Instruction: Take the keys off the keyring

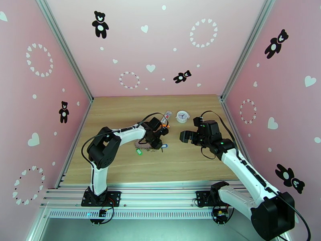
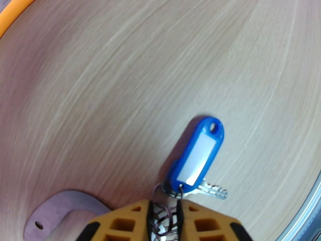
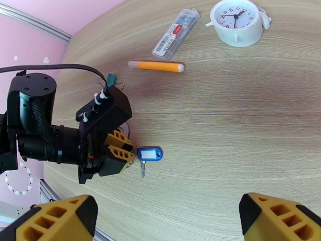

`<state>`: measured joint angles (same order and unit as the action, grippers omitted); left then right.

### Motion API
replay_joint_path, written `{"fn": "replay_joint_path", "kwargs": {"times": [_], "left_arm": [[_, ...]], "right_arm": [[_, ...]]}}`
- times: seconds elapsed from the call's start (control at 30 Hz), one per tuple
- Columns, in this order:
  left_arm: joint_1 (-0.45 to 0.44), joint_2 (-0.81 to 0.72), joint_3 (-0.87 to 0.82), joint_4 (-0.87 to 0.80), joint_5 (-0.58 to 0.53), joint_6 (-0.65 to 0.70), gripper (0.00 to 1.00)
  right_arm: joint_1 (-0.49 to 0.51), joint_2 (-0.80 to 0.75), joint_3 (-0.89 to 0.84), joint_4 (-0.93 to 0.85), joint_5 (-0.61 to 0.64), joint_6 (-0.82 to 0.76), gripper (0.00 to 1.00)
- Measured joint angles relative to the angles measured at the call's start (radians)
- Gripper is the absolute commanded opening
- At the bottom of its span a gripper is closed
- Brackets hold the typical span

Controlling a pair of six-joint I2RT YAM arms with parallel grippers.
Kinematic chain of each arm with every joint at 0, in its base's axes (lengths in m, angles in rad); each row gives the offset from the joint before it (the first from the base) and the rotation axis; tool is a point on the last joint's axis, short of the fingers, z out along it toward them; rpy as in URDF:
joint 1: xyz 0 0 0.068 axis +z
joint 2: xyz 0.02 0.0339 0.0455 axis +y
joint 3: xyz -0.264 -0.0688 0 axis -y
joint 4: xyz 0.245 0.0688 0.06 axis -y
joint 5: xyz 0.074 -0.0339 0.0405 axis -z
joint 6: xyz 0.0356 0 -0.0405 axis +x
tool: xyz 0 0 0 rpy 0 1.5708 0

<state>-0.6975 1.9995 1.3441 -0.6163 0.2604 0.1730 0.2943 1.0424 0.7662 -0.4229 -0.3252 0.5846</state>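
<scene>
1. In the left wrist view we see the left gripper (image 2: 164, 209) low over the wooden table (image 1: 192, 165). Its yellow fingers (image 2: 120, 225) are drawn narrow, and the wire loops of the keyring (image 2: 163, 217) are pinched in the slit between them.
2. The blue key (image 2: 196, 155) lies flat on the table at 12 o'clock of those fingertips in that view. The near end of its tag hangs on a small ring right at the tips. Its metal blade pokes out from under the tag towards 4 o'clock.
3. From the top camera we find the keyring near the middle of the table, at 6 o'clock of the left wrist. The green key (image 1: 138, 151) lies at the ring's 9 o'clock end and the blue key at its 3 o'clock end.
4. The right gripper (image 3: 168, 205) hovers above the table with its jaws spread wide and nothing between them. In the top view it sits at 3 o'clock of the left gripper, well apart from it and from the keys.
5. In the right wrist view an orange pen (image 3: 156, 66) lies at 12 o'clock of the blue key. A clear plastic case (image 3: 175, 33) lies just beyond the pen, and a small white clock (image 3: 236, 21) stands at 1 o'clock.
</scene>
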Motion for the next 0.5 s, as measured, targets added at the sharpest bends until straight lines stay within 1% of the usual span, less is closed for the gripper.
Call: {"fn": "replay_joint_path", "kwargs": {"times": [0.23, 0.5], "left_arm": [[0.000, -0.002, -0.002, 0.005, -0.007, 0.000, 0.21], [0.000, -0.039, -0.023, 0.031, -0.021, 0.000, 0.22]], "right_arm": [[0.000, 0.000, 0.000, 0.000, 0.000, 0.000, 0.99], [0.000, 0.000, 0.000, 0.000, 0.000, 0.000, 0.99]]}}
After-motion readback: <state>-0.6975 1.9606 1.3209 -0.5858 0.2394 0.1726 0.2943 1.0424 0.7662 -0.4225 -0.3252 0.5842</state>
